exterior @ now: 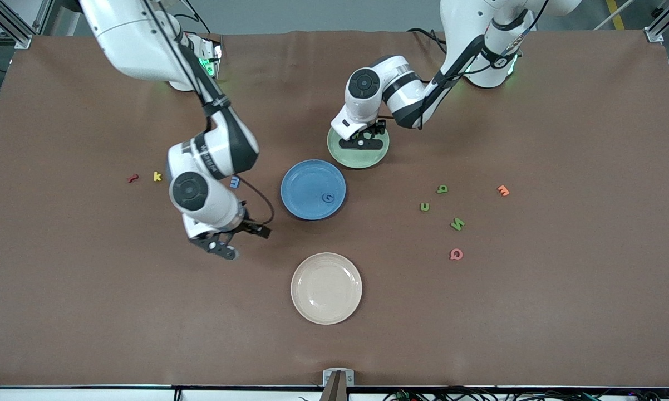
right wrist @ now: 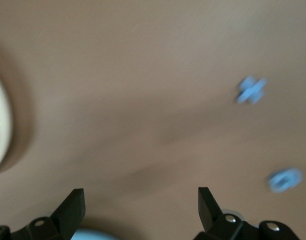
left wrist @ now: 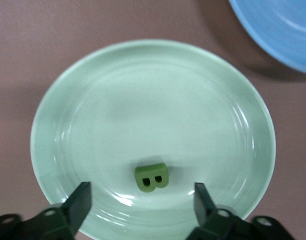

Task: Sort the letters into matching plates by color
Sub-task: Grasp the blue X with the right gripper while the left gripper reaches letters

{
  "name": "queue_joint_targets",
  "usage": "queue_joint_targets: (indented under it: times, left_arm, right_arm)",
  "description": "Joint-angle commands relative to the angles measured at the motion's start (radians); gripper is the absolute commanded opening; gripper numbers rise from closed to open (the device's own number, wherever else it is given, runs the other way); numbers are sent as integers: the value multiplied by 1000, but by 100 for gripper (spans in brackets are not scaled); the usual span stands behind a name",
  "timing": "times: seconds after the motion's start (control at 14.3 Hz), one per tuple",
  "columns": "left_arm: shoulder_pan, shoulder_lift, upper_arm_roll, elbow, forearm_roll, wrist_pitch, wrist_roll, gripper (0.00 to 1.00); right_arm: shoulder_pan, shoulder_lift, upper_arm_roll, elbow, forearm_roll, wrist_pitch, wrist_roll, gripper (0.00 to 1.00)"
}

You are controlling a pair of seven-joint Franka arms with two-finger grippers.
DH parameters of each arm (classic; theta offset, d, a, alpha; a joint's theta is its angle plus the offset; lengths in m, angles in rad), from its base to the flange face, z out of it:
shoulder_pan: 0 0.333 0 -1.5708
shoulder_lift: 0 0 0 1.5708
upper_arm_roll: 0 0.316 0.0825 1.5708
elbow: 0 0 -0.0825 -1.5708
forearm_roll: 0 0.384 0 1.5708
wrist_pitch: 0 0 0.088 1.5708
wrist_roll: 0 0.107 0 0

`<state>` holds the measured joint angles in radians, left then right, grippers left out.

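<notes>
The pale green plate [exterior: 380, 156] lies nearest the robots' bases, and a green B [left wrist: 152, 177] lies in it [left wrist: 143, 90]. My left gripper [exterior: 365, 139] hangs open and empty over this plate, with the B just ahead of its fingertips [left wrist: 142, 200]. The blue plate [exterior: 306, 184] holds a blue G [exterior: 327, 196]. A blue E-shape [exterior: 234, 181] lies beside my right arm. My right gripper [exterior: 231, 240] is open and empty over bare table [right wrist: 140, 200]. A blue + [right wrist: 251, 90] and a blue 6 [right wrist: 284, 179] show in the right wrist view. Green b [exterior: 442, 189], u [exterior: 424, 206] and N [exterior: 457, 224] lie toward the left arm's end.
A cream plate [exterior: 326, 288] lies nearest the front camera. A pink letter [exterior: 456, 254] and an orange one [exterior: 502, 190] lie by the green letters. A red letter [exterior: 133, 178] and a yellow k [exterior: 157, 176] lie toward the right arm's end.
</notes>
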<state>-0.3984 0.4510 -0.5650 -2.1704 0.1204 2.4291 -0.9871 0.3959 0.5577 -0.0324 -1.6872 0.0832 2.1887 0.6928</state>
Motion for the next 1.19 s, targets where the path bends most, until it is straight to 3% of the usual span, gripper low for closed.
queue_joint_targets:
  times: [0.0, 0.07, 0.28, 0.49, 0.63, 0.84, 1.12]
  left_arm:
    - [62, -60, -3, -12, 19, -5, 20, 99]
    - [90, -73, -3, -14, 19, -5, 54, 99]
    - [180, -119, -4, -20, 19, -9, 117, 99]
    - [265, -143, -1, -26, 19, -50, 207, 99]
    - [323, -141, 1, -31, 36, -50, 246, 99]
    - [418, -112, -1, -26, 195, -47, 251, 99]
    - [504, -60, 1, -19, 324, 1, 249, 99]
  right_arm:
    - [-90, -24, 19, -43, -49, 19, -94, 100]
    - [-121, -21, 19, -51, -62, 38, -131, 97]
    - [-164, -18, 19, -109, -63, 127, -196, 74]
    - [-198, -9, 19, -152, -63, 196, -234, 65]
    - [-204, 13, 19, -173, -63, 247, -236, 64]
    - [-195, 47, 20, -206, -63, 330, -236, 64]
    - [-183, 60, 22, -206, -62, 339, -223, 64]
